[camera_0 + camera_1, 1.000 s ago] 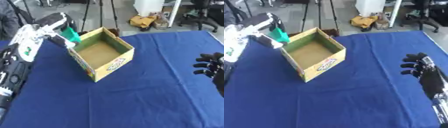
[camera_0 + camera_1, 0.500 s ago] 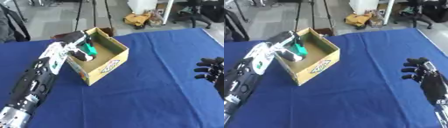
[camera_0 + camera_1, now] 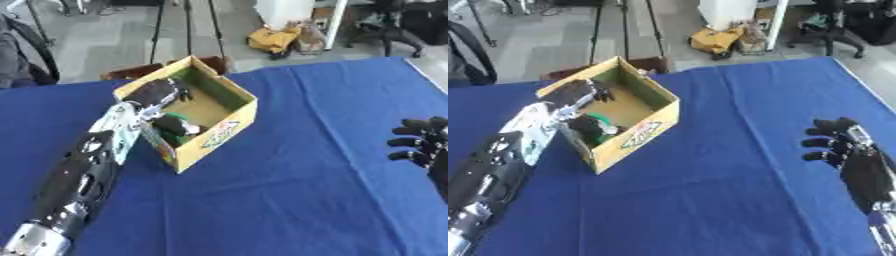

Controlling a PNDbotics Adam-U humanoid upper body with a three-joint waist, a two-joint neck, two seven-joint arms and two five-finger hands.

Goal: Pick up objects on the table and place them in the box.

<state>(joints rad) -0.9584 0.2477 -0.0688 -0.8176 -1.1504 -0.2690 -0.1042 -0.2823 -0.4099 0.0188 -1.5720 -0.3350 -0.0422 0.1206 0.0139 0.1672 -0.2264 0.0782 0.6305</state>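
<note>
I'm holding my left hand inside the box, fingers opening around the green object low inside; release is under way. My right hand is idling, fingers relaxed, right of the box.

We look down on a table covered edge to edge in a deep blue cloth, its far edge running slantwise across the upper part of our view, with a grey floor beyond. One thing stands directly on the cloth: an open cardboard box, set toward the table's far left and turned corner-on to us, its near outer wall yellow with a printed label. The box's walls stand upright and its top is open. The cloth around it lies flat, showing only faint creases to the box's right.
</note>
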